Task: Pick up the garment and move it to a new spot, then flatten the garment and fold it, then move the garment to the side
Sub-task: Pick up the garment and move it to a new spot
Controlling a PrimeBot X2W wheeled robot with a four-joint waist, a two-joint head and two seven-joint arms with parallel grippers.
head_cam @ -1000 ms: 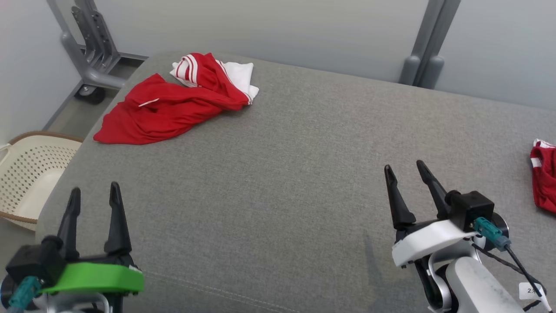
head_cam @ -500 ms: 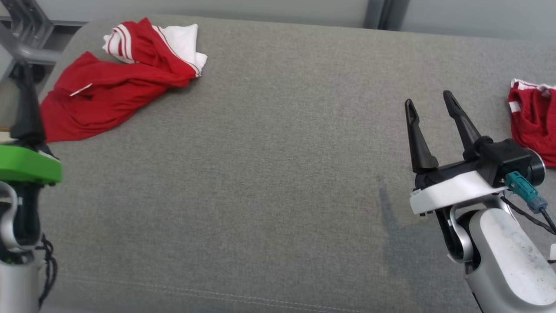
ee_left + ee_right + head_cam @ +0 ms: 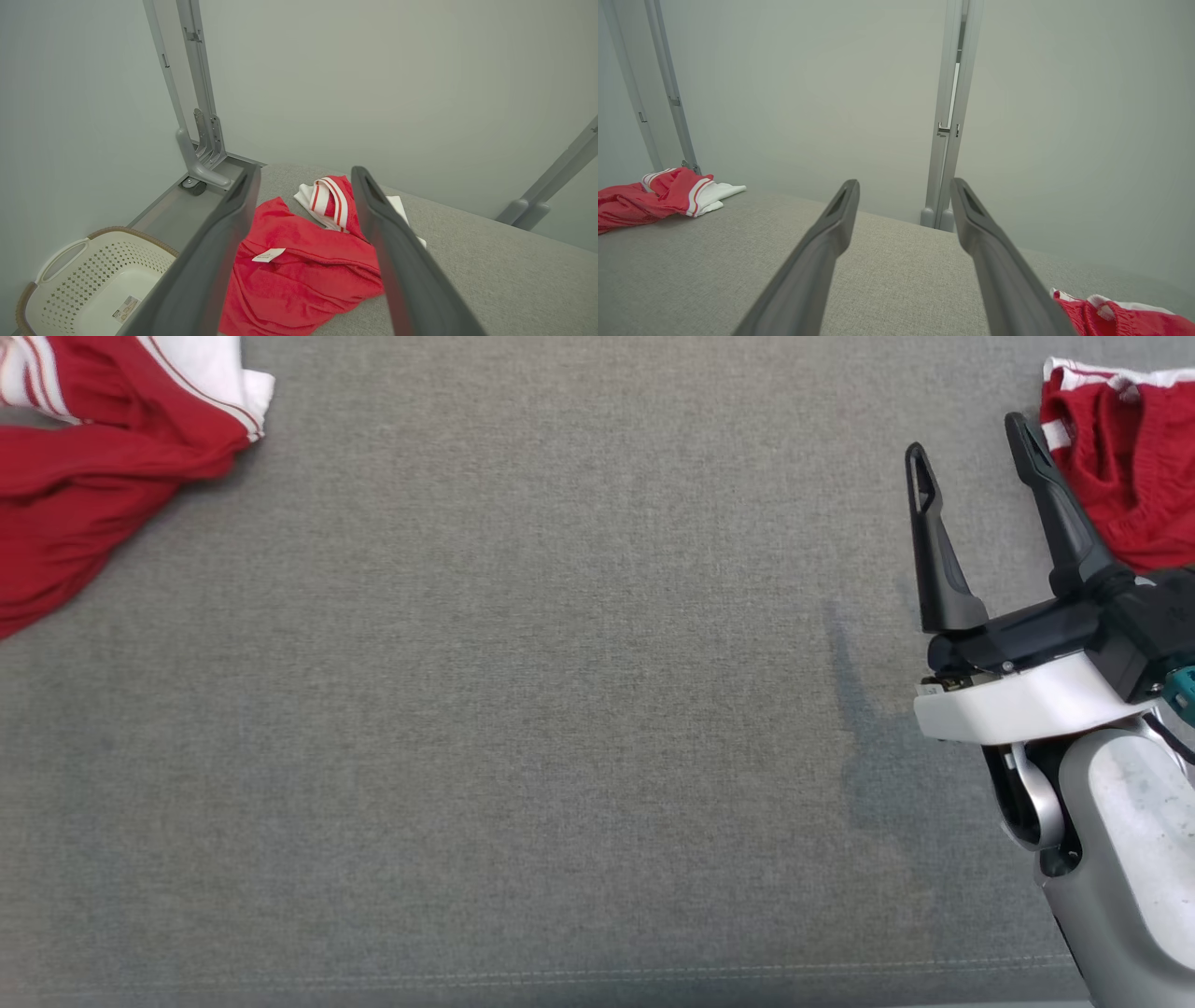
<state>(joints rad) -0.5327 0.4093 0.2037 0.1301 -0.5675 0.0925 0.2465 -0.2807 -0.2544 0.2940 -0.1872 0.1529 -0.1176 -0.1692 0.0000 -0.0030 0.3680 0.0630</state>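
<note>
Head camera has tilted down, both grippers have shifted too: left gripper (image 3: 304, 171) and right gripper (image 3: 967, 437) stand wide open, empty; red garment (image 3: 84, 448) at ten o'clock untouched, pickup pending.

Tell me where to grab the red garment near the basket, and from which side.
Probably pinch the raised fold below the striped cuff of the garment, coming from above with the open left gripper. It lies crumpled on the flat cushion, and that ridge stands up.
</note>
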